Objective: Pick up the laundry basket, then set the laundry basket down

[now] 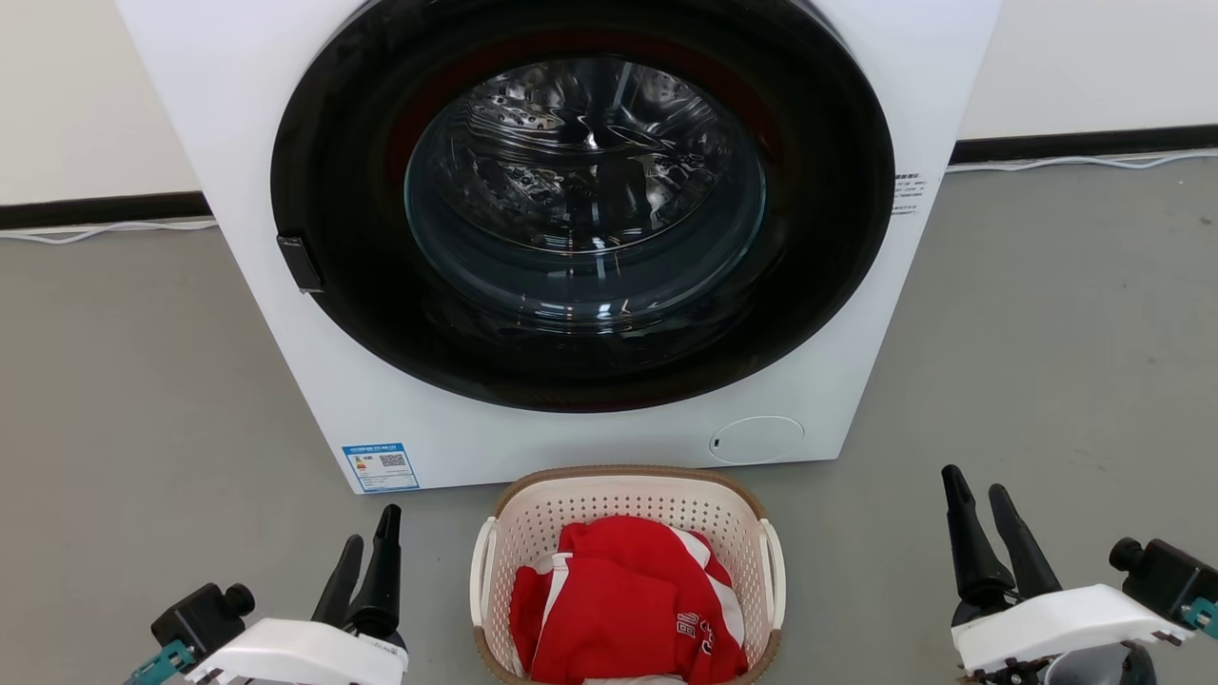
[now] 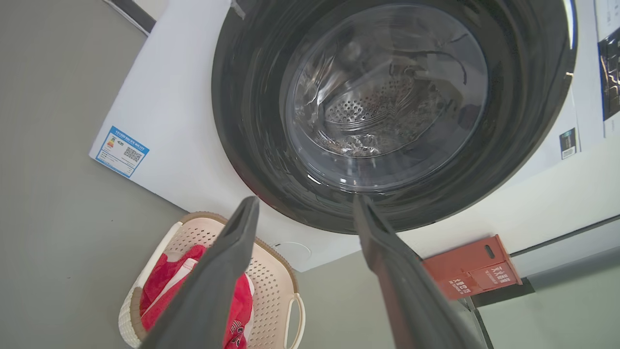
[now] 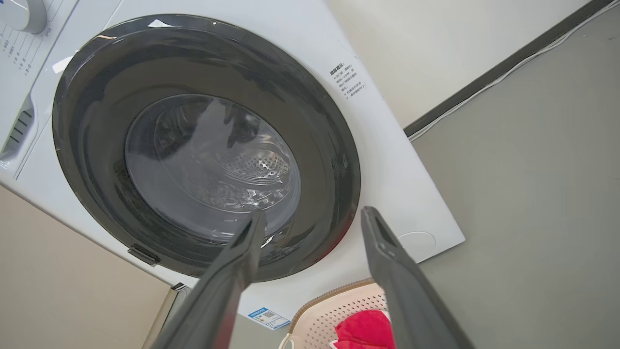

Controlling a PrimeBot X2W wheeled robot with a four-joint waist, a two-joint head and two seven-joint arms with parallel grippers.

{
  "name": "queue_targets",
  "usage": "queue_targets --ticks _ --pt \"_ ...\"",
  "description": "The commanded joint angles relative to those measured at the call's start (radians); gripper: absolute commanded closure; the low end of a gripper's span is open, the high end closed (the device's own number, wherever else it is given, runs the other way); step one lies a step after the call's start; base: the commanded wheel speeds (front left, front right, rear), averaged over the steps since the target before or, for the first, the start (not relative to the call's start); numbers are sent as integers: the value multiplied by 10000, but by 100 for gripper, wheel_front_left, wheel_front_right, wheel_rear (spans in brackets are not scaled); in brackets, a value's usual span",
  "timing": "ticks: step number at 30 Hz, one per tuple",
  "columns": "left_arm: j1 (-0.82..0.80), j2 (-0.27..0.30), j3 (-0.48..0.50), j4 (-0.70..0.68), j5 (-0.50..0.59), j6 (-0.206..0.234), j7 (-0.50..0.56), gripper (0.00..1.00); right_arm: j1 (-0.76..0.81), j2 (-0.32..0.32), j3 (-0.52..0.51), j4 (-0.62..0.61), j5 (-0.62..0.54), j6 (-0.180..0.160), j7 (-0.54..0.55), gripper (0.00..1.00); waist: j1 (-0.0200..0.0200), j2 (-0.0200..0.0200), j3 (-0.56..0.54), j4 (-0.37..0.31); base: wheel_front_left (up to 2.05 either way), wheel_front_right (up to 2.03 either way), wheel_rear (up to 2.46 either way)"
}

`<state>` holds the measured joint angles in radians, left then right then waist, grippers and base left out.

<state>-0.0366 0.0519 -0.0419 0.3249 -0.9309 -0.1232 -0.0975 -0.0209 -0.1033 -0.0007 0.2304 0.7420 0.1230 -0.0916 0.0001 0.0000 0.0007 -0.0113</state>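
The cream-white laundry basket with a brown rim stands on the grey floor just in front of the washer, at the bottom middle of the head view. It holds red and white clothing. My left gripper is open to the basket's left, apart from its white loop handle. My right gripper is open further off to the basket's right. The basket lies low left in the left wrist view, behind one open finger. Its rim peeks between the right gripper's spread fingers.
A white front-loading washer with a shut dark round door stands close behind the basket. Grey floor spreads to both sides. White cables run along the dark skirting. A red box sits by the wall.
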Motion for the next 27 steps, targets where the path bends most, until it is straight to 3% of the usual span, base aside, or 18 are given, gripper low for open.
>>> queue_targets --ticks 1,27 --pt "-191 132 120 -234 357 -43 -124 0 -182 -174 146 -353 -406 46 -183 0 0 0 -4 -1 0 0 0" --pt "-44 273 45 -241 3786 -59 -887 0 -21 -255 270 -309 -3641 61 -946 0 0 0 -30 -149 0 0 0"
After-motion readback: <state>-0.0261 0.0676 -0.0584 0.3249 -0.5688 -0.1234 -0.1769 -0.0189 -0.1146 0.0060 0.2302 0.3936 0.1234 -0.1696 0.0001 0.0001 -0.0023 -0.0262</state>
